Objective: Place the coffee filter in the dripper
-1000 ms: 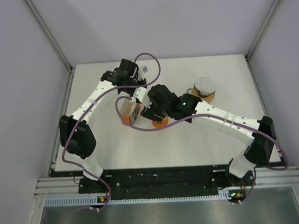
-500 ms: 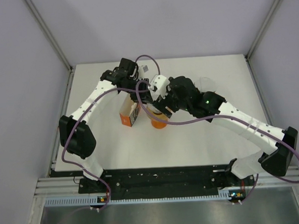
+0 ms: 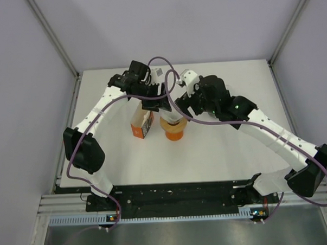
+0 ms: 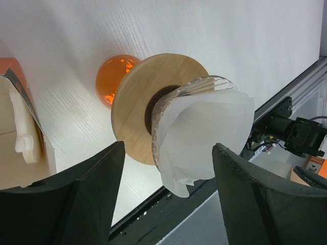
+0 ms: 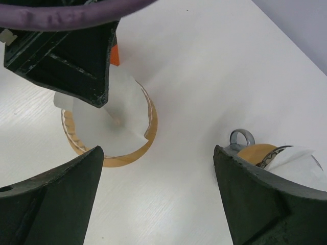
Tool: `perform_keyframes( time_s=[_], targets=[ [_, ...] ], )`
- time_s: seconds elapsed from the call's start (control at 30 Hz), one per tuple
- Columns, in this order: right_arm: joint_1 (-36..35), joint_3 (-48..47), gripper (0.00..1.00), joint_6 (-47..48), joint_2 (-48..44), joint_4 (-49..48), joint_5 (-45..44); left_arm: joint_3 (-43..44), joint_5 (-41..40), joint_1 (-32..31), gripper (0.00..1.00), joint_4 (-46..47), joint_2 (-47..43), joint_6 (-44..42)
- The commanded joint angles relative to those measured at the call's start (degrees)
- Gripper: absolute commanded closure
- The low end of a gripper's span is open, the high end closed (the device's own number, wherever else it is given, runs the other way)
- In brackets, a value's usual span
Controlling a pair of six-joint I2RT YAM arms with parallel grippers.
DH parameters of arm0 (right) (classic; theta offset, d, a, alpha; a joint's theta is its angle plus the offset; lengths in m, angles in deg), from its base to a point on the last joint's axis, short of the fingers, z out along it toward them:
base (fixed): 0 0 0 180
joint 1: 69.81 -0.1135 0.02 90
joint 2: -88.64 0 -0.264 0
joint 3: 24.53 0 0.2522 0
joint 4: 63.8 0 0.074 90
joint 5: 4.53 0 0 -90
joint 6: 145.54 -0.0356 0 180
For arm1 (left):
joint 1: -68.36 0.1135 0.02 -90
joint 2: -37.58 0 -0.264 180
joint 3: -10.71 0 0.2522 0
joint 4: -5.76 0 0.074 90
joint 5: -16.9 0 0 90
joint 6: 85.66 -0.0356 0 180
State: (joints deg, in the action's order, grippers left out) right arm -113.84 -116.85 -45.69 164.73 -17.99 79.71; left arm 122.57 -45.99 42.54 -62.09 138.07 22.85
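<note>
White surface [image 3: 219, 152], with both arms reaching over its middle. At this moment the task looked all but complete. The orange filter box [image 3: 142, 125] stood open just beside the dripper [image 3: 173, 127], whose wooden collar rested on an orange vessel. The coffee filter [image 4: 204, 132] lay inside the glass cone of the dripper, though one edge stood proud of the rim, so it was probably not fully seated. What appeared to remain was clearing the arms and perhaps pressing the paper down.

The left gripper [image 4: 168, 147] hung directly over the dripper, jaws spread wide and holding nothing. The right gripper [image 5: 158, 150] hovered nearby, also wide apart and empty. A second dripper [image 5: 276, 158], with its own paper, stood well apart to the right.

Compared with a second earlier, the left gripper had released, going from nearly closed to wide. The right arm had drawn back from over the dripper toward the far right.
</note>
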Motion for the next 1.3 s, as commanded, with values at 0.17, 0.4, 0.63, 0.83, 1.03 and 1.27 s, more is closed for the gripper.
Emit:
perform_keyframes(
  time_s=[0.17,0.4,0.63,0.83,1.03,1.27],
  targets=[
    [6.23,0.34,0.05,-8.17,-2.97,-4.10,0.40,7.00,-4.34,0.07,0.23,-2.25,-3.72,-4.87],
    [20.53,4.02,0.03,-17.04,-7.27,-4.89,-1.71,6.40,-9.09,9.10,0.22,4.58,-8.72,-4.44],
    [41.19,17.11,0.01,-23.46,-15.79,-10.51,-0.40,-0.79,-16.02,22.47,0.21,11.10,-12.94,-5.40],
    [50.88,26.87,0.01,-26.45,-16.77,-15.34,-2.76,-19.05,-23.68,29.50,0.19,26.90,-18.91,-7.07],
    [53.08,34.44,0.01,-26.55,-17.91,-22.64,-4.87,-34.19,-28.67,34.70,0.17,42.82,-20.94,-9.53],
    [53.08,39.53,0.01,-26.19,-16.51,-28.70,-4.35,-45.89,-30.72,35.32,0.13,53.02,-21.04,-11.03]
  ],
)
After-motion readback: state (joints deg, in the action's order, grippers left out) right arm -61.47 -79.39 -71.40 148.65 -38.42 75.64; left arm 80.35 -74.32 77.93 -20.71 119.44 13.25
